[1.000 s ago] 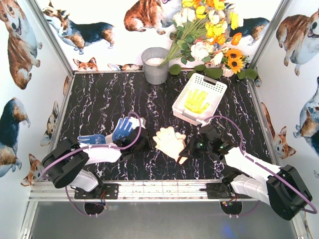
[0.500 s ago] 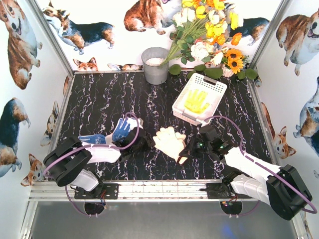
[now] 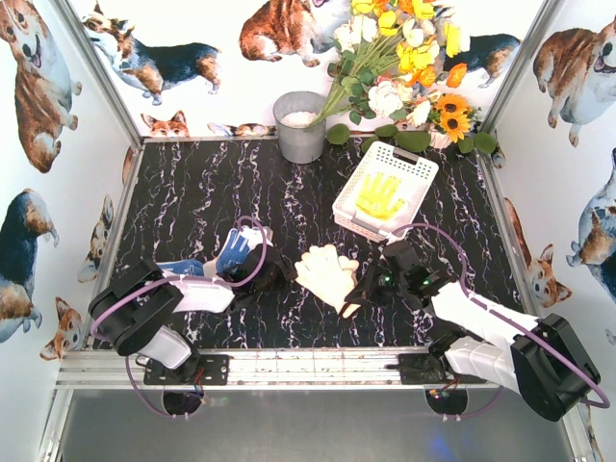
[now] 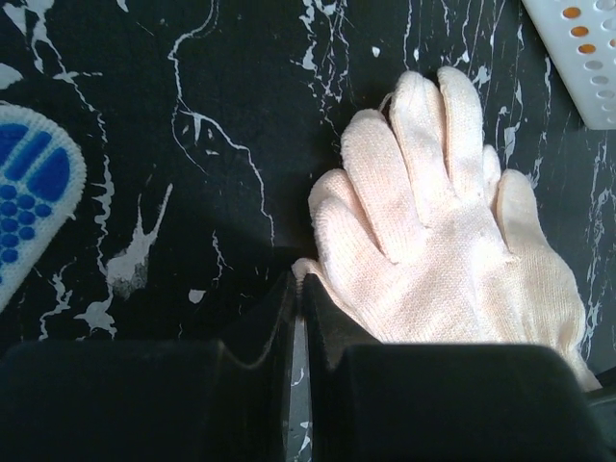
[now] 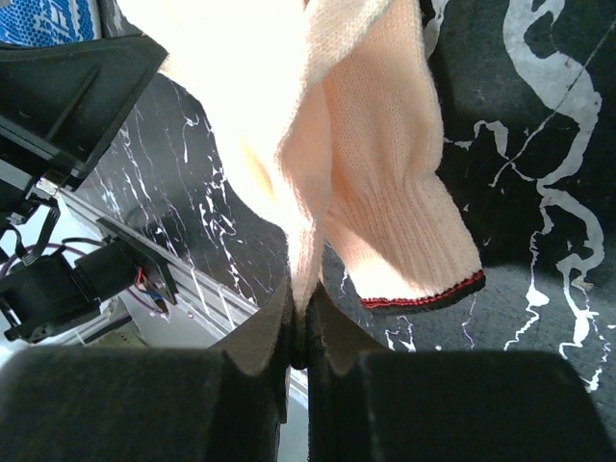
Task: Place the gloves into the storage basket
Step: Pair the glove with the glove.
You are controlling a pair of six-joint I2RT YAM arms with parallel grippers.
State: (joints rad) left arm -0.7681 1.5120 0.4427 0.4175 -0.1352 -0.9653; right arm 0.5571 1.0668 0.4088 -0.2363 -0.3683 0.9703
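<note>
Near edge: the left gripper [image 4: 298, 289] is low on the table [image 3: 212, 183], jaws pressed together with no gap, tips touching the near-left edge of the cream glove [image 4: 433, 260]; whether any knit is caught between them cannot be told. The right gripper [image 5: 298, 313] is clamped on the same glove from the opposite side, pale fabric rising out of its closed jaws in folds. The cream glove lies between the two grippers near the table's middle front, fingers spread toward the far left, plain off-white knit, ribbed cuff with a thin red-orange trim on the right gripper's side. The folds in the right wrist view leave it unclear whether this is one glove or two layered. Just left, a blue dotted glove [image 3: 235, 252] lies beside the left gripper, crossed by the arm's purple cable; a second blue glove [image 3: 176, 268] is half hidden under the left arm. Beyond the cream glove is a bare strip of black marble, then the storage basket [image 3: 416, 164], set diagonally at the far right, holding a yellow glove [image 3: 378, 195] laid flat. The basket's near corner is cut off by the right arm's cable. Farthest back: bucket [image 3: 300, 130] at centre, flowers [image 3: 404, 67] crowding the basket's far rim.
</note>
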